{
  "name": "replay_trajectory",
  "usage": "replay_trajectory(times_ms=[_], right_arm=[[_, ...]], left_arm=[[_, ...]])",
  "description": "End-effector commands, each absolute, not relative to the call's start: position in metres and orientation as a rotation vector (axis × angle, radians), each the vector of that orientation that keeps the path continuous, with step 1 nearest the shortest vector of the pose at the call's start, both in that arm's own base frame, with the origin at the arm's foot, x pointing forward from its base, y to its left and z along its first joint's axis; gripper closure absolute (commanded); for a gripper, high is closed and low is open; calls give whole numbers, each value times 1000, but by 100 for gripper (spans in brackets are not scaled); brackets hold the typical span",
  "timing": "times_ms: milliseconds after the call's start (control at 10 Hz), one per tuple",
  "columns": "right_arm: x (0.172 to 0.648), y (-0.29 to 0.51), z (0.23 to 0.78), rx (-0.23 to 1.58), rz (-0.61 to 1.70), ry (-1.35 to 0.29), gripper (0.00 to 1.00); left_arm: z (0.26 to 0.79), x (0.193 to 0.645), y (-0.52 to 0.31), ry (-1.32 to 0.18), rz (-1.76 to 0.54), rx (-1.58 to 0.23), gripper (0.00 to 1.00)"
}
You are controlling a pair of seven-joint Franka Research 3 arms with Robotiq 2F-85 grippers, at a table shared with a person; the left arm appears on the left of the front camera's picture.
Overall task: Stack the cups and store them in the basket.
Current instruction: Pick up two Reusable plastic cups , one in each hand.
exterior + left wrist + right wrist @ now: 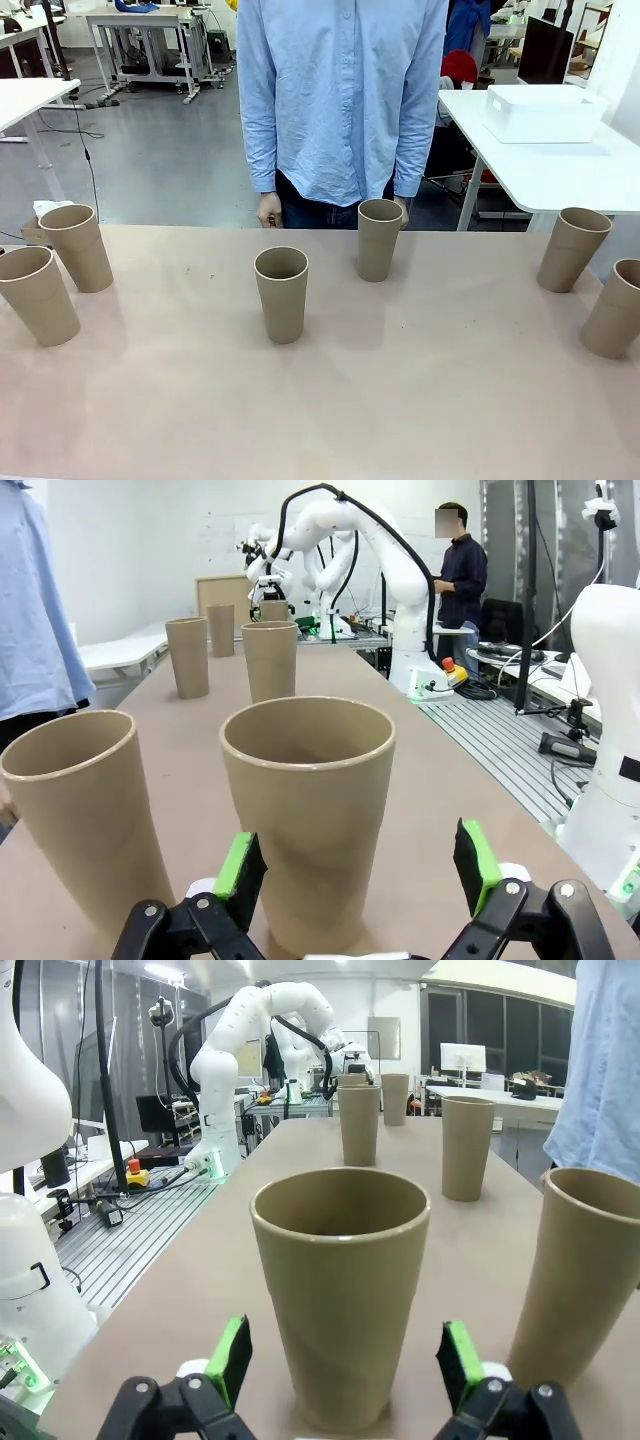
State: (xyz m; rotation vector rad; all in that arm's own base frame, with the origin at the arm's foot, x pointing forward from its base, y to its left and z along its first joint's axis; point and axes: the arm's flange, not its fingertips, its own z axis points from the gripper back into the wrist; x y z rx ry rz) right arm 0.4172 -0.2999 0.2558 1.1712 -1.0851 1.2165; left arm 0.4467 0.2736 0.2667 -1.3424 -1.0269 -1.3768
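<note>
The left claw [358, 868] stood wide, its green pads [240, 865] short of the left outer cup [308, 810]. The right claw [345, 1360] gaped likewise short of the right outer cup [340, 1290]. All six cups were alike: tall, tapered, matte tan, handleless, upright.

Taking the centre cup [281, 292] as mark, the left outer cup sat far to its left near the edge of the surface [430, 400], with the left twin cup [78, 245] just behind. The right outer cup sat far to its right at the opposite edge, with the right twin cup [572, 248] behind. The sixth cup [378, 238] stood behind and right of it, before the person [340, 100]. Bare room lay around the centre cup on both sides. The basket [540, 115], white and rectangular, rested well beyond and right of it on a separate white surface [560, 175].
</note>
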Motion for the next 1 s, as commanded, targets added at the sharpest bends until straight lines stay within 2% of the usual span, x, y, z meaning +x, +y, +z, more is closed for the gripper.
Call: replay_trajectory(times_ms=[0, 100, 500, 900], right_arm=[[417, -299, 258, 1166, 1217, -1095, 0], [417, -300, 256, 1171, 1217, -1085, 0], [433, -287, 235, 1222, 1268, -1048, 0], [440, -275, 229, 1271, 1294, -1014, 0]], left_arm=[[267, 442, 277, -1051, -1409, -1345, 0], [267, 447, 274, -1027, -1377, -1342, 0], [254, 472, 279, -1110, -1282, -1321, 0], [246, 475, 273, -1109, -1258, -1348, 0]])
